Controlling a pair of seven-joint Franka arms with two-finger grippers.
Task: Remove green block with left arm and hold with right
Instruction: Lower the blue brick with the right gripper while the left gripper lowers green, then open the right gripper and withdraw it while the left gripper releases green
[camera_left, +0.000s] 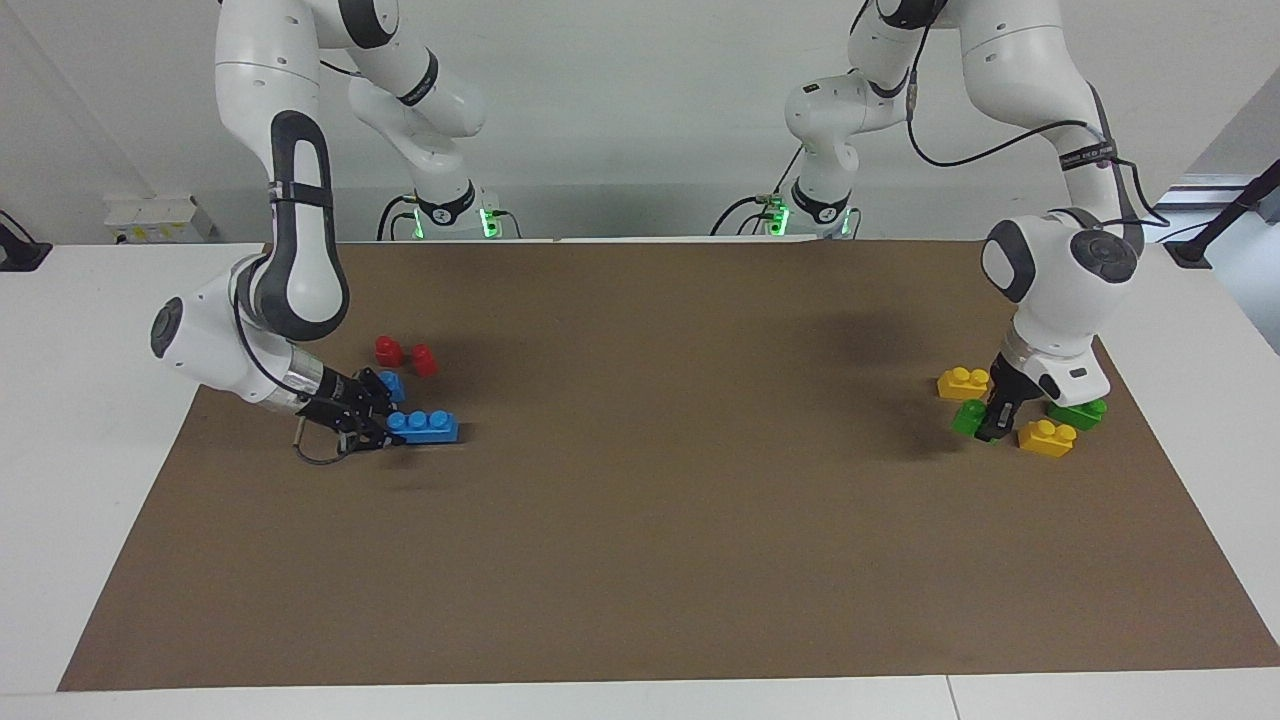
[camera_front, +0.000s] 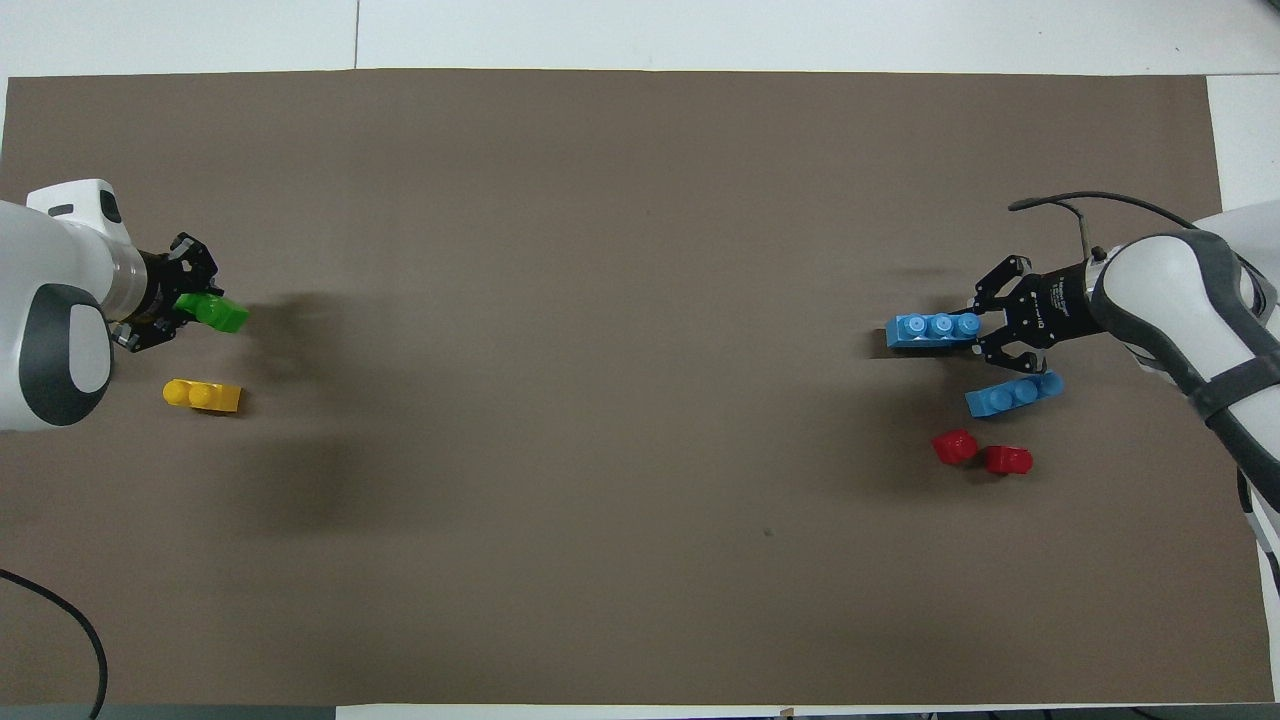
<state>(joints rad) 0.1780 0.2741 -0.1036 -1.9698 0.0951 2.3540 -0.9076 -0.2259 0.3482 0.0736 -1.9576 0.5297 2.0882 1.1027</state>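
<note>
My left gripper (camera_left: 987, 424) (camera_front: 192, 308) is shut on the green block (camera_left: 967, 416) (camera_front: 218, 313). It holds the block tilted and low over the brown mat (camera_left: 640, 520), at the left arm's end of the table, between two yellow bricks. My right gripper (camera_left: 384, 428) (camera_front: 979, 328) is shut on one end of a blue three-stud brick (camera_left: 426, 426) (camera_front: 930, 329). That brick is level and very low over the mat at the right arm's end. Whether either brick touches the mat I cannot tell.
A second green brick (camera_left: 1080, 411) and yellow bricks (camera_left: 962, 381) (camera_left: 1046, 438) (camera_front: 202, 395) lie around the left gripper. Another blue brick (camera_left: 392, 385) (camera_front: 1014, 393) and two red pieces (camera_left: 388, 350) (camera_front: 1008, 460) lie nearer to the robots than the right gripper.
</note>
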